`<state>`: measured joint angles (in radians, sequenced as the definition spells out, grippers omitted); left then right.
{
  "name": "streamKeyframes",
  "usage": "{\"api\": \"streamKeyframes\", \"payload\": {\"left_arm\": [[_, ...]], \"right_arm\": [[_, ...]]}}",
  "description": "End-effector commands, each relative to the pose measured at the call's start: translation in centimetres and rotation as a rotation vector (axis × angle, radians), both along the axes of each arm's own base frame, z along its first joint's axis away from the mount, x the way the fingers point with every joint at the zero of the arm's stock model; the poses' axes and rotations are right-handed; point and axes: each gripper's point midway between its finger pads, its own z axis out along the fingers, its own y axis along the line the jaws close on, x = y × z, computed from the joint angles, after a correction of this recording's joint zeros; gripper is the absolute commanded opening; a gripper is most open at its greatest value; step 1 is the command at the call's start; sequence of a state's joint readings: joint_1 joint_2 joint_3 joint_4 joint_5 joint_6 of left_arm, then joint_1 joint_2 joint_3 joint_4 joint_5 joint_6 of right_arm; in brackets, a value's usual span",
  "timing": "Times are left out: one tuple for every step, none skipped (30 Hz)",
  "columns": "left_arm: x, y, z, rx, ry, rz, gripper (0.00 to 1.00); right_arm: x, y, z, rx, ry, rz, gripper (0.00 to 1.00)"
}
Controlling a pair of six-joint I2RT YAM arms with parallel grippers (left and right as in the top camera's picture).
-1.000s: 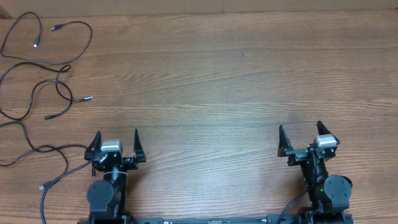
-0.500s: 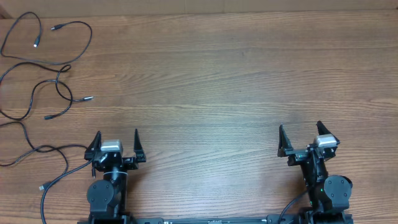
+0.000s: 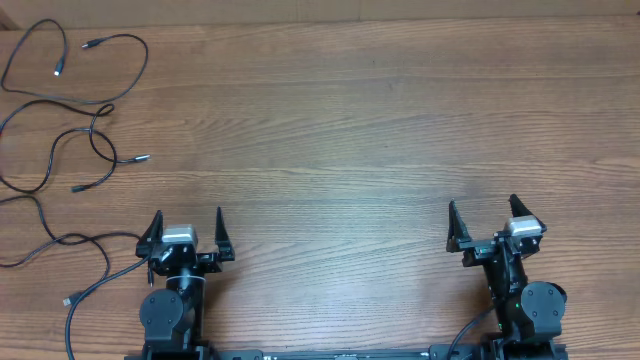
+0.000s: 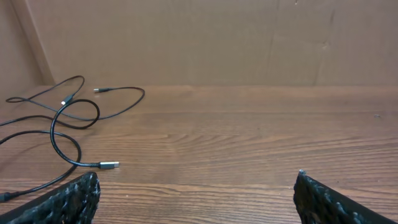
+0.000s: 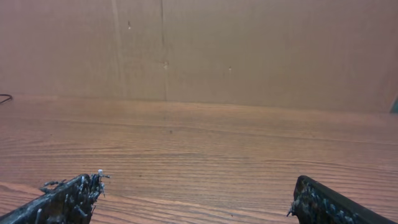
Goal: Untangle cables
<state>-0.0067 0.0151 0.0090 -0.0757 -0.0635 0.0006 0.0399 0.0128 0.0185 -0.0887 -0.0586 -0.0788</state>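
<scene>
Overhead view: one wooden desk (image 3: 380, 120). At its near edge, the left end effector (image 3: 188, 215) and the right end effector (image 3: 482, 203) are both spread wide and empty. Along the left edge sprawl the cables (image 3: 95, 140), perhaps three, with six plug tips showing. Tugging a crossed strand could tighten loops or drag cords off the desk.

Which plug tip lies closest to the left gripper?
The dark plug poking out beside the base of the left gripper's left finger. The other plugs all lie farther left or farther away.
</scene>
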Motion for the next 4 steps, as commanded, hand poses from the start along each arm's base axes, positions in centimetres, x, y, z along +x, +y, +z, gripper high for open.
{"api": "streamKeyframes", "payload": {"left_arm": [[-0.03, -0.31, 0.11, 0.014, -0.007, -0.016, 1.00], [-0.03, -0.31, 0.11, 0.014, -0.007, -0.016, 1.00], [-0.03, -0.31, 0.12, 0.014, -0.008, -0.016, 1.00], [-0.03, -0.31, 0.11, 0.014, -0.007, -0.016, 1.00]], "right_arm": [[0.03, -0.24, -0.12, -0.001, -0.006, -0.014, 1.00], [0.03, -0.24, -0.12, -0.001, -0.006, -0.014, 1.00], [0.03, -0.24, -0.12, -0.001, -0.006, -0.014, 1.00], [0.03, -0.24, -0.12, -0.001, -0.006, -0.014, 1.00]]}}
